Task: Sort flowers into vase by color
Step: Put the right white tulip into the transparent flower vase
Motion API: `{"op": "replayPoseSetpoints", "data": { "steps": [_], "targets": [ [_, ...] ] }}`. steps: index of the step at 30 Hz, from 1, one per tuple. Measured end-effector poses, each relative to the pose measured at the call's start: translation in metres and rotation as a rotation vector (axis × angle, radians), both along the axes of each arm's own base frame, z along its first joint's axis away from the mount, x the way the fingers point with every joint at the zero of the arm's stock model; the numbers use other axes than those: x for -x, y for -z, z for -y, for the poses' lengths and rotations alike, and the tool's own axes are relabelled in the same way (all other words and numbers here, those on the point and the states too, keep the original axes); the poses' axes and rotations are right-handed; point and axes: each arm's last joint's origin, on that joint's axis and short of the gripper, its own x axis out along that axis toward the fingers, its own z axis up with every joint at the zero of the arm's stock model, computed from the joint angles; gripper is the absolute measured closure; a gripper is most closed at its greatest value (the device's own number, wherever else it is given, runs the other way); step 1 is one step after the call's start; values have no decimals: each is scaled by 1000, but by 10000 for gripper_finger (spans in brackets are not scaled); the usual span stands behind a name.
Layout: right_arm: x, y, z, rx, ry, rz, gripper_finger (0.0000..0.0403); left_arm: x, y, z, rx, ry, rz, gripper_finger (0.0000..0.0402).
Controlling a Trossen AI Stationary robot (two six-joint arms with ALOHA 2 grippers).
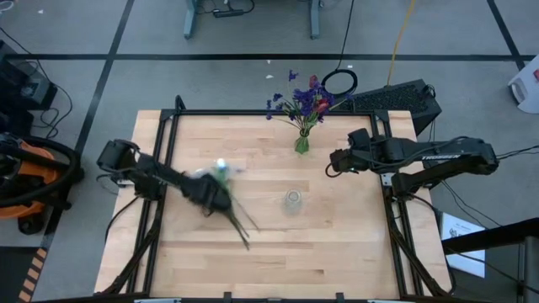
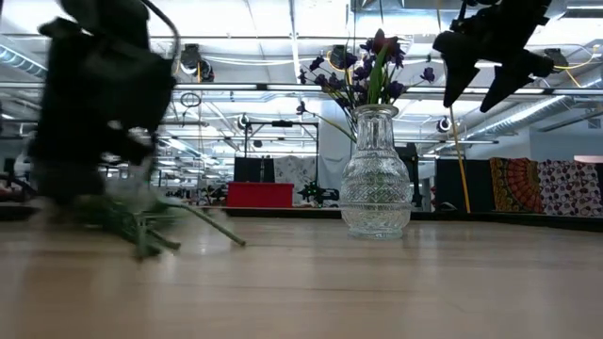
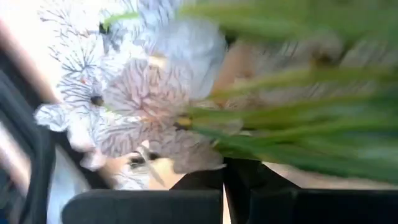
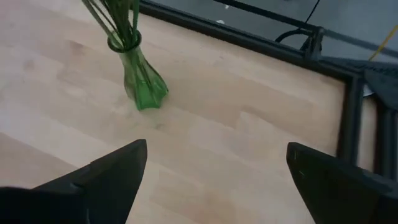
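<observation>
A: Where's the left gripper [image 1: 221,199]?
B: Over the left half of the table [image 1: 354,252], blurred. It is clamped tight on a bunch of white flowers [image 1: 221,168]; their green stems [image 1: 240,225] trail out toward the front edge. In its wrist view the pale veined petals [image 3: 146,99] fill the frame just past the fingers [image 3: 140,206]

A: And the right gripper [image 1: 330,165]?
B: Up in the air at the right side, near the green vase [image 1: 301,143], fingers [image 4: 102,180] spread wide with nothing between them

A: The other flowers?
B: Purple-blue sprays [image 1: 295,99] and a dark red bud [image 1: 321,106] stand in the green vase near the back edge. A clear vase [image 1: 292,201] sits mid-table with nothing in it, between the two grippers
</observation>
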Motion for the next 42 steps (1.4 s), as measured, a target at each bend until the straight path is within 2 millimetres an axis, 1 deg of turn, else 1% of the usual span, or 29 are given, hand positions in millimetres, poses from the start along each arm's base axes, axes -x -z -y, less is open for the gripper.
{"op": "replayPoseSetpoints", "data": {
  "steps": [3,6,8,9,11,13,15,17,19,22,26,29,33,36,38,40,42],
  "targets": [
    [-7,3,0,-23,9,25,26,-20,-2,-24,-44,105,168,402],
    [-17,8,-1,-41,3,29,26,-48,-1,-49,-58,226,368,402],
    [-24,13,-2,-69,-6,26,26,-64,-4,-66,-60,276,503,402],
    [-27,15,-2,-80,-10,18,26,-69,-5,-74,-56,284,552,402],
    [-32,21,-3,-98,-14,-9,26,-73,-9,-89,-51,253,600,402],
    [-35,25,-3,-116,-27,-42,26,-72,-16,-101,-39,211,601,402],
    [-35,29,-3,-130,-34,-80,26,-66,-23,-108,-21,181,571,402],
    [-31,30,-3,-134,-18,-124,26,-62,-31,-110,-3,149,566,402],
    [-22,29,-3,-137,13,-170,26,-56,-43,-108,3,112,591,402],
    [-7,25,-3,-134,35,-246,26,-54,-64,-101,26,71,722,402],
    [6,19,-2,-105,43,-299,26,-54,-86,-84,69,41,890,402],
    [9,17,-2,-74,43,-291,26,-61,-95,-66,99,99,987,402],
    [9,16,-1,-40,39,-288,26,-72,-92,-39,171,112,1051,402],
    [8,16,-1,-27,10,-310,26,-78,-84,-21,199,94,1011,402],
    [8,16,-1,-21,-17,-330,26,-89,-85,-10,210,95,1009,402],
    [8,16,0,-9,-43,-352,26,-98,-84,0,205,93,957,402],
    [8,16,0,0,-64,-367,26,-114,-86,8,197,103,931,402]
  ]
}}
